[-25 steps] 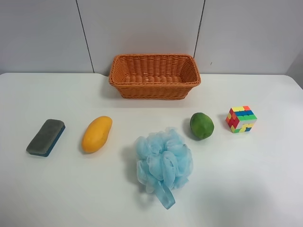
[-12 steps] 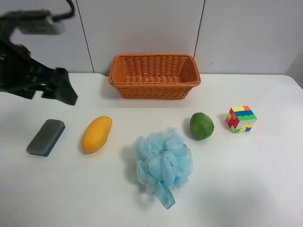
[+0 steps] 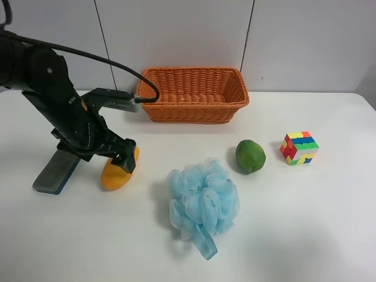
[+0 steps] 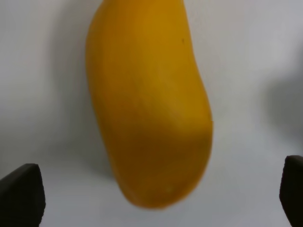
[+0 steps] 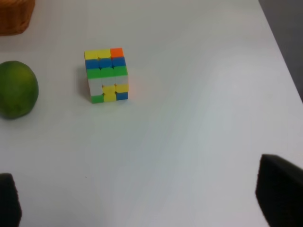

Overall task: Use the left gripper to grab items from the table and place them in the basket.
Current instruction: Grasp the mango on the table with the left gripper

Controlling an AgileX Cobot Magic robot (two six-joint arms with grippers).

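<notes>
My left gripper (image 3: 119,160) hangs low over the yellow-orange mango (image 3: 113,177) on the white table (image 3: 294,229), jaws open. In the left wrist view the mango (image 4: 149,101) lies between my wide-apart fingertips (image 4: 21,194), untouched, with the left gripper (image 4: 156,194) above its end. The grey-and-blue eraser (image 3: 53,173) lies just beside the arm, partly covered by it. The blue pouf (image 3: 202,202), green fruit (image 3: 250,156) and puzzle cube (image 3: 299,147) lie apart to the side. The wicker basket (image 3: 191,110) stands at the back, empty. My right gripper (image 5: 144,203) is open and empty over bare table.
The right wrist view shows the cube (image 5: 106,74), the green fruit (image 5: 16,90) and a corner of the basket (image 5: 14,16). The table's edge (image 5: 279,61) runs well away from the cube. A grey panelled wall stands behind the basket.
The left arm came into the exterior view from its left side, swung down and now sits with open jaws over the mango. No item has moved.
</notes>
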